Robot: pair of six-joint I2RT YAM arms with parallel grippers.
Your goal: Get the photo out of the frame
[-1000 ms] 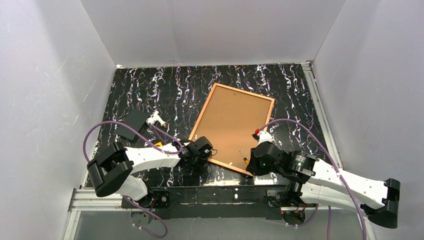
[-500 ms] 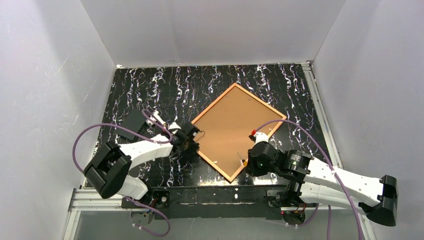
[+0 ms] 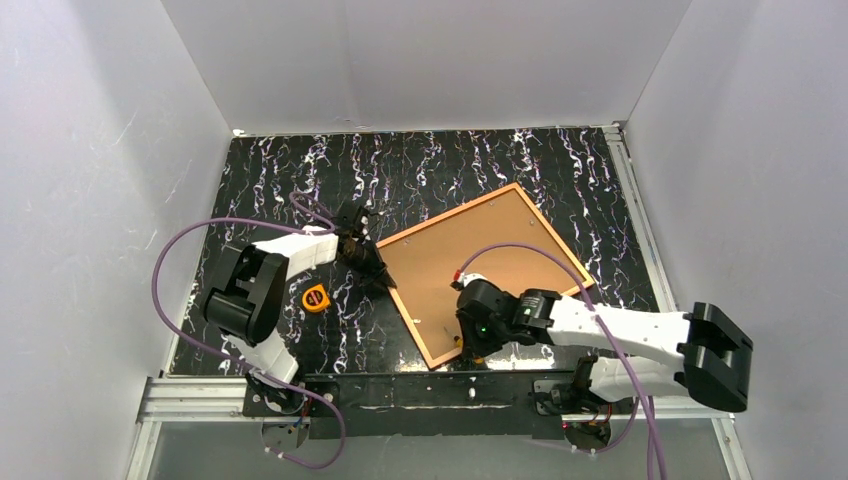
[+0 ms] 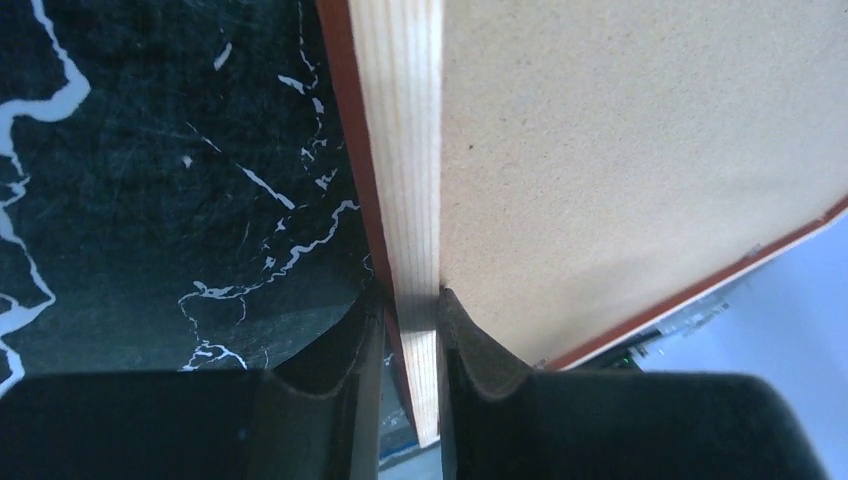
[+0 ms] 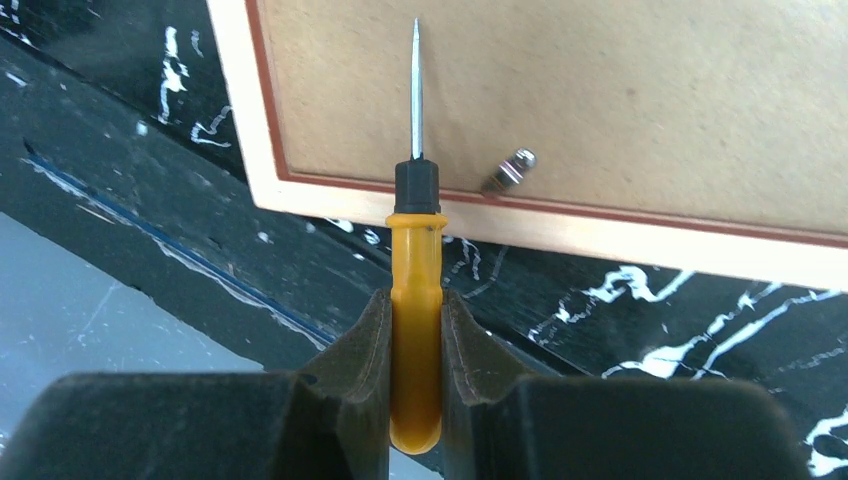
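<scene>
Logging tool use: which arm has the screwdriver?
The right arm: its jaws are shut on the yellow-handled screwdriver, tip over the back of the photo. The left arm clamps the frame edge in its jaws.

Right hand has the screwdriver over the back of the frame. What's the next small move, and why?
Probably shift the screwdriver tip sideways to the metal tab and lever it off the photo's board back. The tip sits over bare board beside the tab, which overlaps the board at the frame rail, while the left hand clamps the frame's edge.
</scene>
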